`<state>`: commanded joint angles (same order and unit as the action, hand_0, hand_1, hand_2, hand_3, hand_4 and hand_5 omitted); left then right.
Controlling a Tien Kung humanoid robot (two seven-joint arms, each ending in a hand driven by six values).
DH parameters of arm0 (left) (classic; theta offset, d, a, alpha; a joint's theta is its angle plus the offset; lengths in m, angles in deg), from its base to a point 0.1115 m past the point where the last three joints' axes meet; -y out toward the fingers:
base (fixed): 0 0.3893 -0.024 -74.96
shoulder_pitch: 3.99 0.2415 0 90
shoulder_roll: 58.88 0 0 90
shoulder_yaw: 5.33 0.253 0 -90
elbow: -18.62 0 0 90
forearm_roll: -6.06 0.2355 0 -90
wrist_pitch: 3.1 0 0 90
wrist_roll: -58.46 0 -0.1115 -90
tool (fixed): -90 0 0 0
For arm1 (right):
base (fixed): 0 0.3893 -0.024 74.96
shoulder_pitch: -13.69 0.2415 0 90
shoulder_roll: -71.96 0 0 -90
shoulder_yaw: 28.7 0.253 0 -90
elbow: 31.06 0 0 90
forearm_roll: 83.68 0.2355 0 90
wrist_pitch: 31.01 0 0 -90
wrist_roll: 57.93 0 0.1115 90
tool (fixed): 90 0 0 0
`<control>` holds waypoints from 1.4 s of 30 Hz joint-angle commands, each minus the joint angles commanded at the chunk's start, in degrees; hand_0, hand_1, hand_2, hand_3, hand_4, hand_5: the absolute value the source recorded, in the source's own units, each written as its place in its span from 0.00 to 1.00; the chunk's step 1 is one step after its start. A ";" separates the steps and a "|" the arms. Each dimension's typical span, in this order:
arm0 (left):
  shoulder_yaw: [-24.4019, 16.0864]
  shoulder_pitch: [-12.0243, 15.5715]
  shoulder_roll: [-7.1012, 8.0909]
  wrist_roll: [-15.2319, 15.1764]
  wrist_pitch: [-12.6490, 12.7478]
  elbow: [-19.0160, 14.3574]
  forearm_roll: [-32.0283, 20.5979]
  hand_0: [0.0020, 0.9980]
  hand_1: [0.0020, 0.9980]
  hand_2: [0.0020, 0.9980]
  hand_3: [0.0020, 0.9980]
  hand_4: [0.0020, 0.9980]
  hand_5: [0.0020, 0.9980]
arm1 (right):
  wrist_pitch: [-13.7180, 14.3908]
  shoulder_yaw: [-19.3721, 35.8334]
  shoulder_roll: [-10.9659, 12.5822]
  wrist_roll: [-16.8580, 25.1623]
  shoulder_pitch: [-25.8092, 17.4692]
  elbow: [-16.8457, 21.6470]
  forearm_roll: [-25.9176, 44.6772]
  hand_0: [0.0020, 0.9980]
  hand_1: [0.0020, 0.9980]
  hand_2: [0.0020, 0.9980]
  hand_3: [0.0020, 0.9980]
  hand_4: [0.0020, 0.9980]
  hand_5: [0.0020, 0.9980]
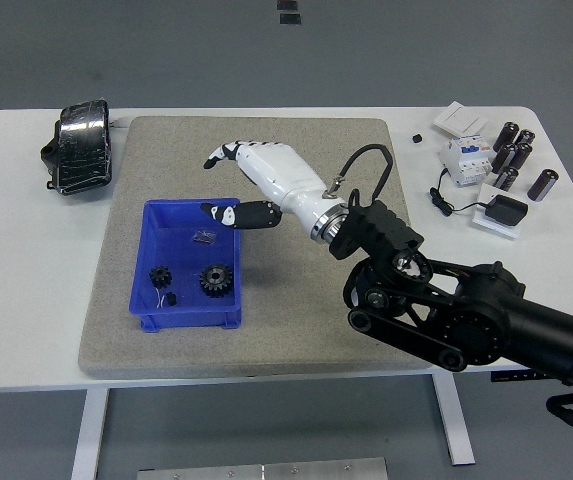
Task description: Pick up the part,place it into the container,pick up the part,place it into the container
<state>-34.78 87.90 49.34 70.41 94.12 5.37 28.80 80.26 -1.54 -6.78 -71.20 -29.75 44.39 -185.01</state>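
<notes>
The right hand hangs empty, fingers loosely spread, over the far right corner of the blue container. Both gears, the larger and the smaller, lie inside, near and left of it.

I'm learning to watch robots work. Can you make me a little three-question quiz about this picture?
1. True or false: the right hand is holding a gear.
2. How many black gears lie in the blue bin?
3. Where are the black cylinders? A) in the bin B) at the table's far right C) on the grey mat

Key
1. False: its fingers are spread and empty, above the bin's far right corner.
2. Two: a small gear and a larger gear.
3. B
</notes>
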 joint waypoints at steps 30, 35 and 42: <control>-0.10 -0.45 -0.15 0.51 -0.18 -0.11 0.40 0.69 0.69 0.69 0.63 0.75 0.25 | 1.62 9.44 8.73 5.24 -17.42 0.54 -5.45 0.40 0.59 0.73 0.71 0.75 0.37; -0.80 -0.23 0.16 0.92 -0.17 -0.16 1.22 0.69 0.69 0.69 0.63 0.75 0.25 | 1.25 9.86 9.22 4.12 -19.34 0.42 -7.97 0.40 0.60 0.73 0.71 0.74 0.36; -0.74 0.27 0.04 0.92 -0.21 -0.18 1.09 0.69 0.69 0.69 0.63 0.75 0.24 | 0.74 9.07 9.27 2.77 -20.65 -0.78 -11.27 0.39 0.58 0.74 0.71 0.74 0.36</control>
<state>-35.52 88.17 49.38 71.34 93.91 5.19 29.89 80.99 7.53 2.49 -68.43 -50.40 43.61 -196.29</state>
